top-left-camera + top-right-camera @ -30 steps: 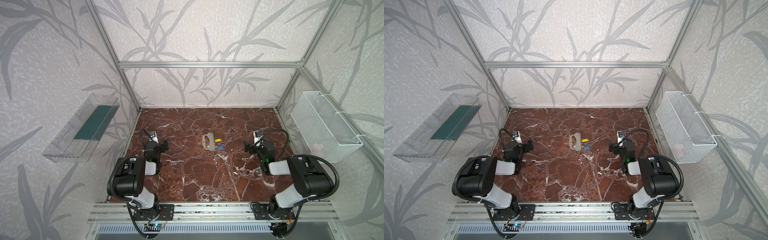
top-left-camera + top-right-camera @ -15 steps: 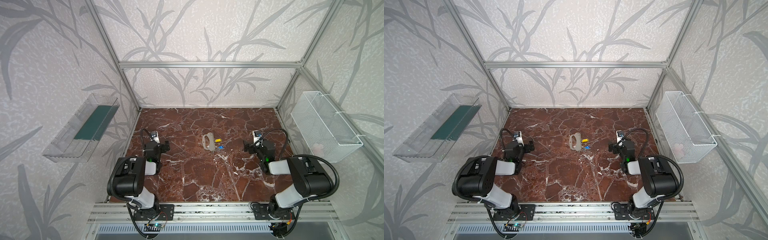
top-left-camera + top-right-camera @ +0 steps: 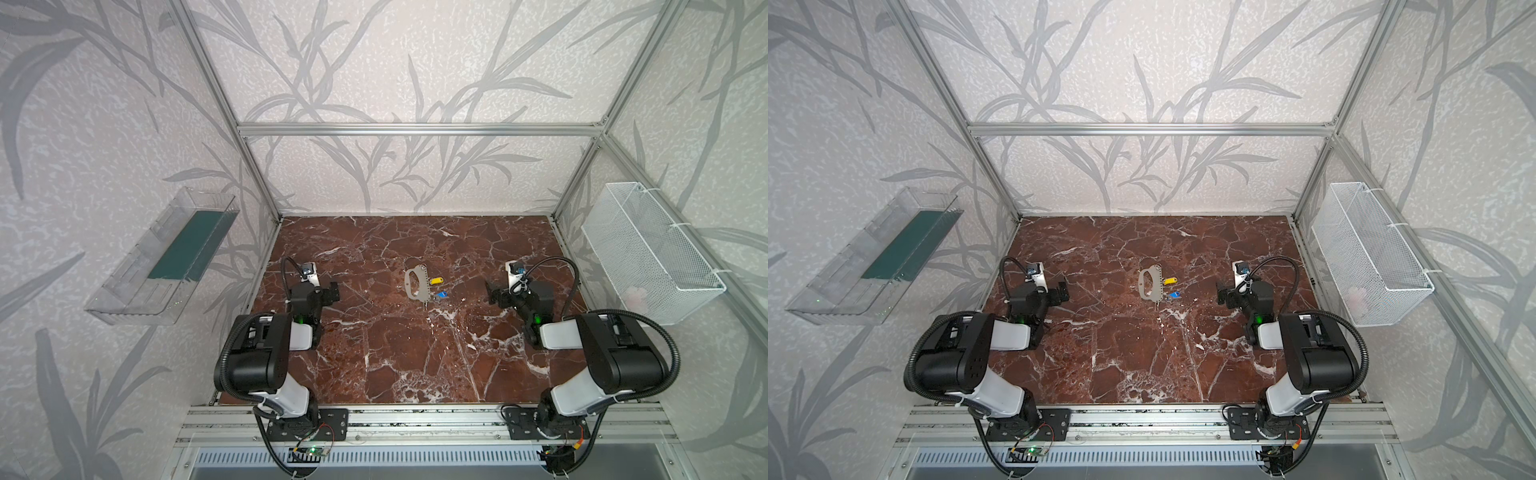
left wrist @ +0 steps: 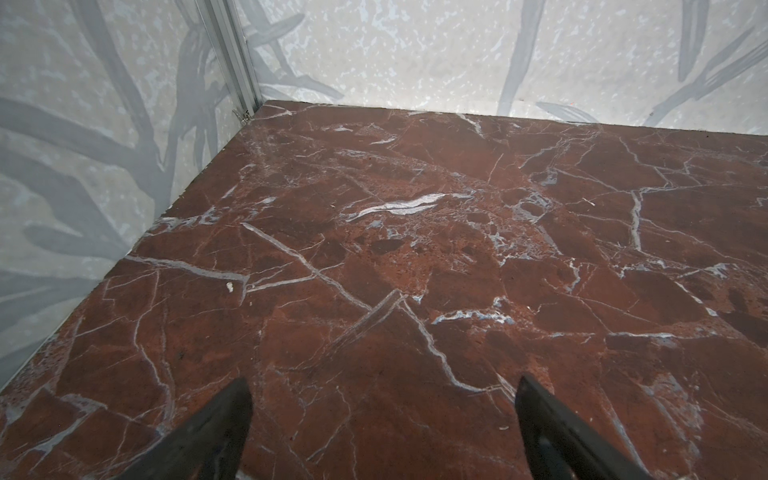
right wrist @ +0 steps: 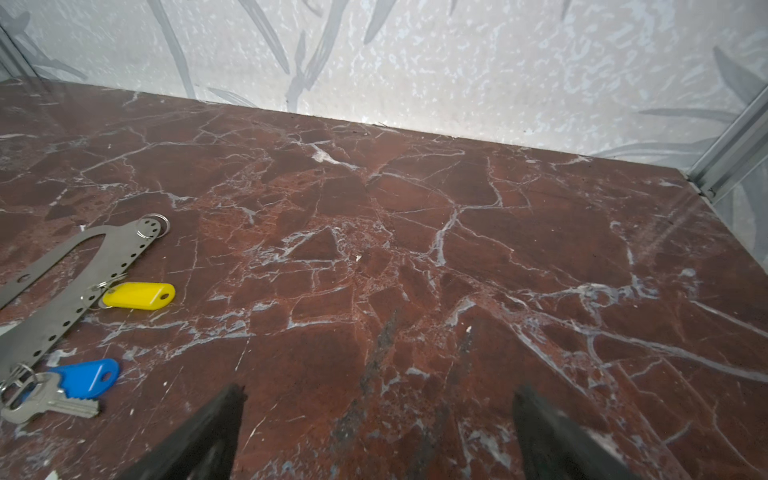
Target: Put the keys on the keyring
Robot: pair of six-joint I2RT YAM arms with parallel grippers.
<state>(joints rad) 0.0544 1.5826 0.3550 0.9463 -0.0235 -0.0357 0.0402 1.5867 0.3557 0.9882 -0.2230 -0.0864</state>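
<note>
Laboratory robot cell. Aluminium-profile frame [image 3: 415, 129], leaf-patterned panels [image 3: 374, 62] and a marble-patterned tabletop [image 3: 415, 353] enclose two rail-mounted arms [image 3: 257, 357].

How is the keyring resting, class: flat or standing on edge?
Flat: the keyring lies with its broad face on the table, marble showing through its cut-out.

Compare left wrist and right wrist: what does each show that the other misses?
Left wrist only: the left hand, open, over bare table. Right wrist only: the right hand, open, plus the keyring, yellow tag, and blue tag with a metal key. Both: marble table, leaf-patterned wall, a corner frame post.
</note>
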